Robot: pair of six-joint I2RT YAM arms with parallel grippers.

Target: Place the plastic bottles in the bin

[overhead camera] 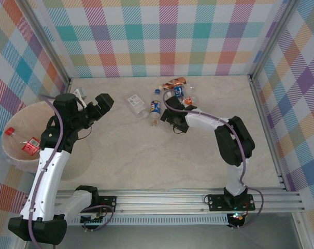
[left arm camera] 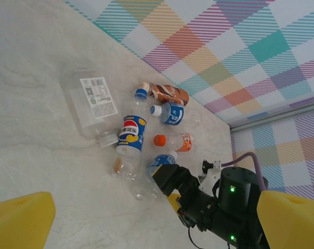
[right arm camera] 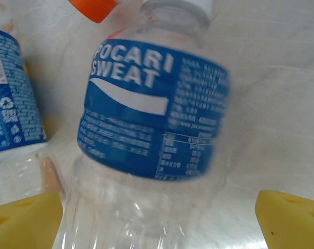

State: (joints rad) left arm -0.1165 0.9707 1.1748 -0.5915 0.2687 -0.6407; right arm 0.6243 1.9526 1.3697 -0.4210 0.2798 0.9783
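Your right gripper (right arm camera: 158, 220): jaws wide, straddling Pocari bottle (right arm camera: 152, 109) on surface, far centre. Your left gripper (overhead camera: 101, 104): jaws wide, empty, right of bin (overhead camera: 17, 162).

A: Anything legible?
B: "POCARI SWEAT", white on the blue label of the Pocari bottle (right arm camera: 152, 111).
A: Anything else?
B: The Pepsi bottle (left arm camera: 130, 132) has the round emblem with Chinese characters. The flat bottle (left arm camera: 89, 116) has a QR code on its white label.
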